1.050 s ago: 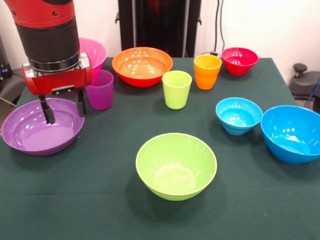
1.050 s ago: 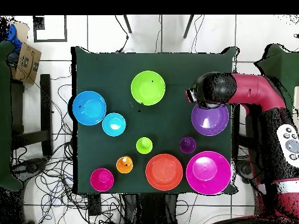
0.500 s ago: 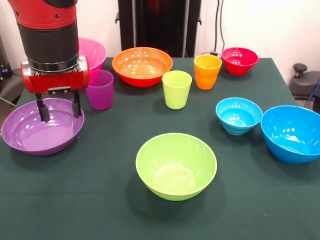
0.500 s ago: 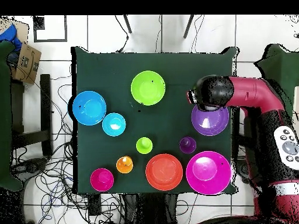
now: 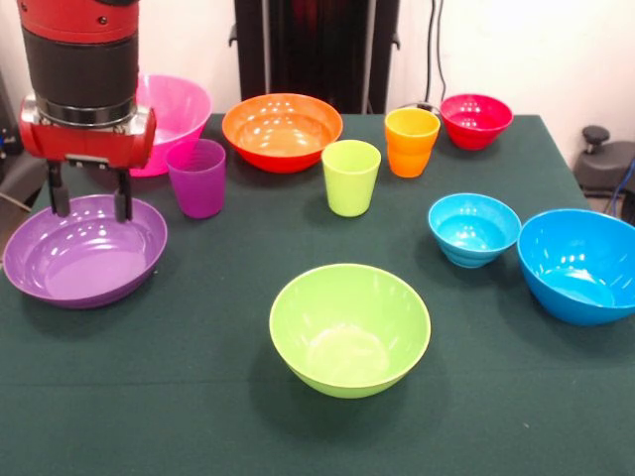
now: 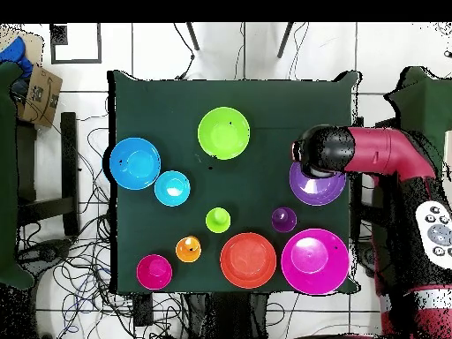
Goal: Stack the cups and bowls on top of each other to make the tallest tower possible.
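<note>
- Front view: a dark green table (image 5: 198, 416) stands before a white wall, with a black column behind its far edge.
- The red and black arm (image 5: 79, 59) comes straight down at the left side, its wrist vertical, and the gripper (image 5: 89, 203) hangs high over the near edge of the shallow purple bowl (image 5: 84, 253).
- The two fingers (image 5: 60, 193) point down, spread apart and empty, their tips well above the bowl's near rim.
- Just right of the fingers stands the purple cup (image 5: 196, 177); behind them, partly hidden by the wrist, is the big pink bowl (image 5: 174, 104).
- Further right of the fingers are the orange bowl (image 5: 283, 129), the lime green cup (image 5: 351, 177), the orange cup (image 5: 412, 141) and the small red bowl (image 5: 476, 119).
- Well to the right sit the small light blue bowl (image 5: 473, 228) and the big blue bowl (image 5: 580, 263); the lime green bowl (image 5: 349, 327) sits nearer the camera, alone.
- Every cup and bowl stands upright on the table, none stacked.
- Overhead view: the table (image 6: 265, 106) sits on a white tiled floor strewn with cables.
- The arm (image 6: 380, 150) reaches in from the right, its end covering the upper part of the purple bowl (image 6: 318, 190).
- The fingers are hidden beneath the wrist here.
</note>
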You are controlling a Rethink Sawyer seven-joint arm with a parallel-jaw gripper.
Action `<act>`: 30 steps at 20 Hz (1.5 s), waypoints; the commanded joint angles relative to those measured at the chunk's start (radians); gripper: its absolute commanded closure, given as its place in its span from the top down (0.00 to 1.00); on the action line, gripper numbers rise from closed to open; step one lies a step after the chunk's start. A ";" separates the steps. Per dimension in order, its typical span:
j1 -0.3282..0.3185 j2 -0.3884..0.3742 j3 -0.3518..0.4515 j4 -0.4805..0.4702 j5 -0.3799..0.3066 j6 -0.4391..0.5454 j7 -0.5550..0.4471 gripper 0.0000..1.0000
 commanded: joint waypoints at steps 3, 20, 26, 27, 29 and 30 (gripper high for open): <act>0.048 -0.004 -0.098 0.107 0.014 -0.089 0.220 1.00; 0.069 -0.013 -0.135 0.132 0.046 -0.130 0.233 1.00; 0.076 -0.015 -0.152 0.150 0.058 -0.147 0.237 1.00; 0.077 -0.015 -0.154 0.153 0.061 -0.150 0.237 1.00; 0.078 -0.009 -0.157 0.154 0.065 -0.159 0.233 1.00; 0.079 -0.007 -0.160 0.154 0.068 -0.160 0.235 1.00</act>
